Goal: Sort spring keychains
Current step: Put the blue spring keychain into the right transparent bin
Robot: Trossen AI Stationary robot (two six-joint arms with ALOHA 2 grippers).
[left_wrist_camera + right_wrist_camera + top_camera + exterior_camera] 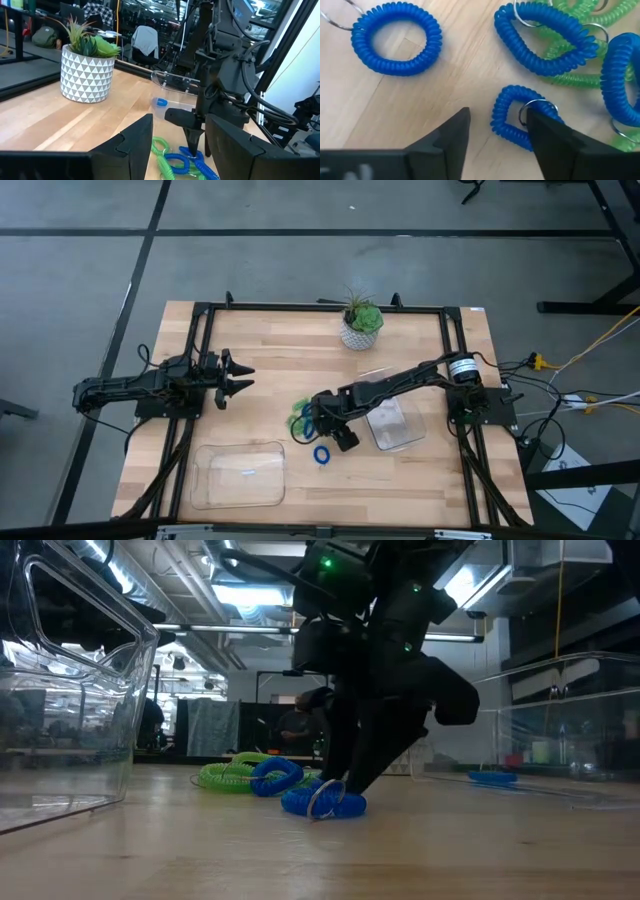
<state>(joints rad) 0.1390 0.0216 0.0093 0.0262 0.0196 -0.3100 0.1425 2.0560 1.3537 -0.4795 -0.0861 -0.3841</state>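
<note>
A pile of spring keychains, bright blue and light green coils, lies on the wooden table at its middle. One blue keychain lies apart, nearer the front edge. My right gripper slants steeply down over the pile's edge, open, its fingers on either side of a small blue keychain that lies flat on the wood. Another blue keychain lies in the clear tray on the right. My left gripper waits level and open at the table's left. My right gripper straddles the small blue keychain from above. One fingertip stands over the coil's side by its metal ring. I cannot tell whether it touches. The other finger stands clear on the bare wood.
A second clear tray stands near the front left. A potted plant in a white patterned pot stands at the far middle. A black frame runs round the table top.
</note>
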